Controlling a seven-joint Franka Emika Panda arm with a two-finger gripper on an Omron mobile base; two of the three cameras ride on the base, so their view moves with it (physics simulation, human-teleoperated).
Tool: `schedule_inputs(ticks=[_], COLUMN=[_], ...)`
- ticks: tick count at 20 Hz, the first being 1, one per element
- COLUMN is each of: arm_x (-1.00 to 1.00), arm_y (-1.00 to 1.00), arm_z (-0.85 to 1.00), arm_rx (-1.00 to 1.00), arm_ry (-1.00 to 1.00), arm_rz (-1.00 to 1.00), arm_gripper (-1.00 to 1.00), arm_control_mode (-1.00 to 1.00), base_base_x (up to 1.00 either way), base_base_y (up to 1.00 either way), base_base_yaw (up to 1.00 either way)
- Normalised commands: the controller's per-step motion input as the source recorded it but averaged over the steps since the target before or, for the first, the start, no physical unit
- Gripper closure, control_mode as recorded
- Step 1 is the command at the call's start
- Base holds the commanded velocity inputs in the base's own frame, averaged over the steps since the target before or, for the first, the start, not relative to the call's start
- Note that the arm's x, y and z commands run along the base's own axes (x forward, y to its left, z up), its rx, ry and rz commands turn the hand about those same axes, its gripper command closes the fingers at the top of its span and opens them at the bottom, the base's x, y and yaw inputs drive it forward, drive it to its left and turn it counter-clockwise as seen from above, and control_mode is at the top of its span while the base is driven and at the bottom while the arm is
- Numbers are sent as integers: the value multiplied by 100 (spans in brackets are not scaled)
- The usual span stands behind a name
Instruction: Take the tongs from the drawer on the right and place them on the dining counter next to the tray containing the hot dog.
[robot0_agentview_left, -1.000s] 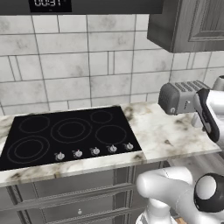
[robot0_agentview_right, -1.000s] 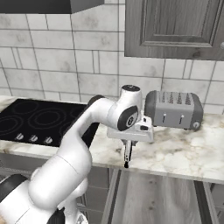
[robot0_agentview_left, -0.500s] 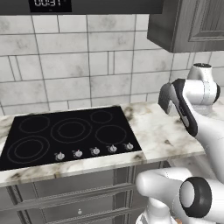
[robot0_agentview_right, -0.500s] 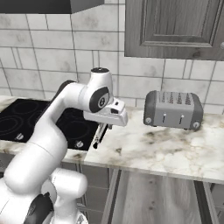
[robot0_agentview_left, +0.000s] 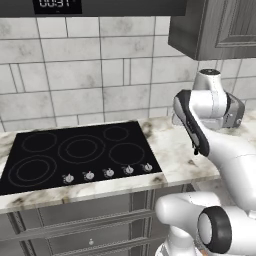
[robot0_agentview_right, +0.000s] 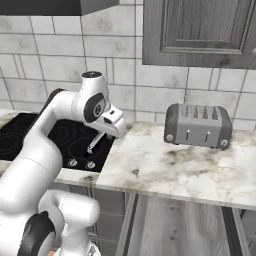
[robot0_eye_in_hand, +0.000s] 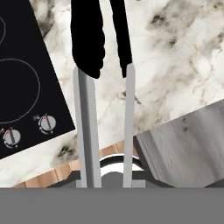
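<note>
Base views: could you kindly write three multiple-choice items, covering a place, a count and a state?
1. Where is the toaster? A on the floor; B on the worktop, right of the cooktop; C on a shelf.
2. How many knobs has the cooktop? A two; B five; C eight.
3. The tongs are: A lying on the worktop; B held in the gripper; C inside a drawer.
Key: B, it stands on marble beside the cooktop; B, five sit in a row along its front; B, they hang from the shut gripper.
</note>
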Motion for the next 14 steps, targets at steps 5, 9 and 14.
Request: schedule_inputs(ticks=[5, 9, 14], arm_x=[0, 0, 0], arm_y=[52, 22, 2], arm_z=[6, 14, 11], arm_rx=[-1, 0, -3], arm_ry=[-11, -10, -6], arm_rz=[-5, -1, 8], arm_gripper=[100, 100, 100], arm_control_mode=[-100, -100, -100], base_base_x=[0, 0, 0], base_base_y=[0, 0, 0], base_base_yaw=[0, 0, 0])
